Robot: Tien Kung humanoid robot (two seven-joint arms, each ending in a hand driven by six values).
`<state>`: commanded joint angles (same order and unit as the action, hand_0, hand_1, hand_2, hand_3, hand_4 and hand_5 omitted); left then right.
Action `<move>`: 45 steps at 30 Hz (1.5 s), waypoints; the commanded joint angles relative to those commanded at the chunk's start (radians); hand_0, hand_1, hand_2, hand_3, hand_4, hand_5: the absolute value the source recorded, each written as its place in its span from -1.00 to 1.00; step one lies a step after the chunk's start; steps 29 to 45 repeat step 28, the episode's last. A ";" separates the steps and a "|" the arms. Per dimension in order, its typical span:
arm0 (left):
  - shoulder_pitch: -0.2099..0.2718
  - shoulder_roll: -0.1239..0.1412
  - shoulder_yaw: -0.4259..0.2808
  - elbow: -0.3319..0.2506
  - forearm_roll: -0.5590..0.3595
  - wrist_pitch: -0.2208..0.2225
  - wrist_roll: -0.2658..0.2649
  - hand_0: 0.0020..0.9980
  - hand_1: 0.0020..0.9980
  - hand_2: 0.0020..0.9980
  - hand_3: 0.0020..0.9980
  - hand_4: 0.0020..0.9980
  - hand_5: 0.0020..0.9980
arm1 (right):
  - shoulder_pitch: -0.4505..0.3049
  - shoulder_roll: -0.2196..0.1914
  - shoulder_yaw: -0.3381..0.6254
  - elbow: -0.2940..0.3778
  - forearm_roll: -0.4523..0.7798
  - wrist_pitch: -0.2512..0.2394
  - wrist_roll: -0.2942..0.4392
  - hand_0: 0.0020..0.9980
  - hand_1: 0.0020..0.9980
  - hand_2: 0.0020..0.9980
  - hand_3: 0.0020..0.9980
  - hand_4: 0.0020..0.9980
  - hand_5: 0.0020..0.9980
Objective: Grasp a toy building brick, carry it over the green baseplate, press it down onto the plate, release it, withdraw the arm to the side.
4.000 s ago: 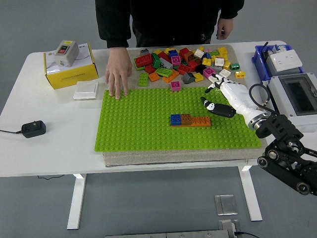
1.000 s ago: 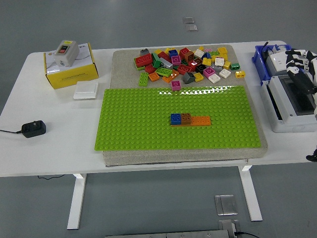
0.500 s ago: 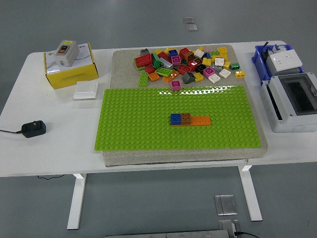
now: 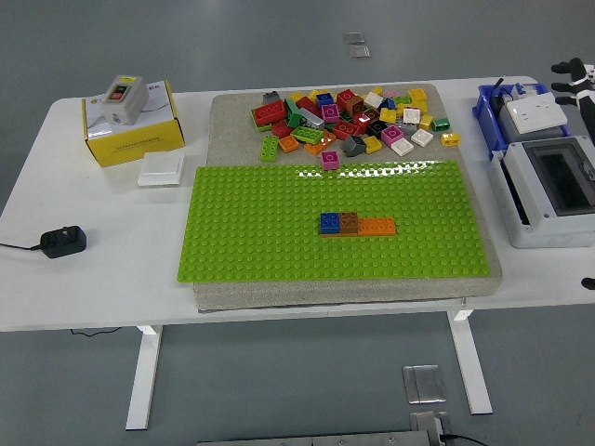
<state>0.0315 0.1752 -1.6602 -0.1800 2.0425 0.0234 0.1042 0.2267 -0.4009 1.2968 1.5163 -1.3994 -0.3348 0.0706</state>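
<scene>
The green baseplate (image 4: 279, 232) lies on a grey mat in the middle of the table. Pressed onto it in a row are a blue brick (image 4: 329, 223), a brown brick (image 4: 349, 222) and an orange brick (image 4: 376, 226). A pile of loose bricks (image 4: 344, 121) in many colours sits on the mat behind the plate. Only the fingertips of my right hand (image 4: 576, 76) show, at the picture's right edge beyond the blue bin. They are spread and hold nothing, far from the plate. My left arm is out of sight.
A yellow box (image 4: 130, 130) with a grey switch on top stands at the back left, a white square plate (image 4: 161, 169) beside it. A black adapter (image 4: 62, 242) lies at the left. A blue bin (image 4: 521, 111) and a grey enclosure (image 4: 553, 190) stand at the right.
The person who leaned on the plate has gone. My right hand has left the plate for the right side; its fingertips now show again at the upper right edge.
</scene>
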 joint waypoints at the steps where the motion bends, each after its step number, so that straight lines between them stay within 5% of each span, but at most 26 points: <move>1: 0.003 -0.002 -0.024 0.000 0.024 -0.003 0.002 0.25 0.20 0.12 0.21 -0.82 0.30 | 0.024 0.003 -0.030 -0.008 -0.028 0.000 -0.021 0.36 0.48 0.60 0.36 0.51 1.00; 8: 0.000 -0.008 -0.043 0.000 0.049 -0.005 0.001 0.25 0.20 0.12 0.22 -0.81 0.29 | 0.101 0.031 -0.195 -0.023 -0.130 0.000 -0.068 0.39 0.47 0.59 0.36 0.45 1.00; 14: -0.019 -0.015 0.038 0.000 -0.023 -0.003 0.010 0.25 0.20 0.12 0.22 -0.81 0.29 | 0.108 0.042 -0.269 -0.049 -0.111 0.017 -0.037 0.39 0.47 0.59 0.36 0.41 1.00; 18: -0.033 -0.015 0.114 0.000 -0.097 0.004 0.012 0.25 0.20 0.12 0.22 -0.81 0.29 | 0.111 0.044 -0.266 -0.053 -0.098 0.022 -0.020 0.39 0.47 0.59 0.36 0.41 1.00; 19: -0.036 -0.014 0.135 0.000 -0.119 0.005 0.012 0.25 0.20 0.13 0.23 -0.79 0.29 | 0.110 0.045 -0.258 -0.054 -0.094 0.023 -0.016 0.41 0.51 0.63 0.40 0.59 1.00; 21: -0.037 -0.012 0.163 0.000 -0.152 0.006 0.013 0.25 0.20 0.13 0.23 -0.79 0.29 | 0.109 0.047 -0.244 -0.055 -0.085 0.024 -0.011 0.41 0.51 0.63 0.40 0.59 1.00; 28: -0.028 -0.015 0.113 0.000 -0.112 -0.003 0.019 0.25 0.21 0.14 0.25 -0.65 0.31 | 0.093 0.057 -0.164 -0.001 0.051 0.066 0.035 0.42 0.59 0.67 0.46 0.65 1.00; 45: -0.028 -0.015 0.113 0.000 -0.112 -0.003 0.019 0.25 0.21 0.14 0.25 -0.65 0.31 | 0.093 0.057 -0.164 -0.001 0.051 0.066 0.035 0.42 0.59 0.67 0.46 0.65 1.00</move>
